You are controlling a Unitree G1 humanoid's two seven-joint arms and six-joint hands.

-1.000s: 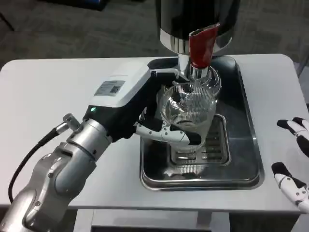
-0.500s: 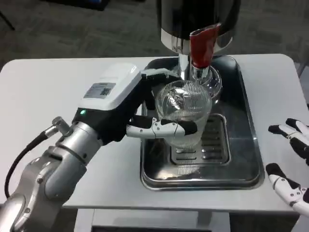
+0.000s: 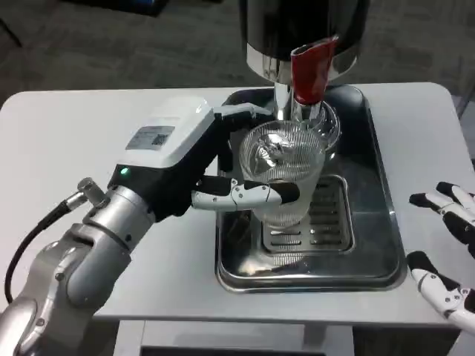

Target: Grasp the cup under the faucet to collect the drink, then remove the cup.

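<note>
A clear ribbed cup stands upright over the drip grate, just in front of and below the faucet with its red lever. My left hand grips the cup from the left, fingers wrapped around its near side. Whether there is liquid in the cup I cannot tell. My right hand hovers at the table's right edge, fingers spread, holding nothing.
The steel drip tray with a slotted grate sits under the dark dispenser body. White tabletop stretches to the left of the tray; a narrow strip lies to its right.
My left hand has raised the cup a little. My right hand has shifted slightly inward.
</note>
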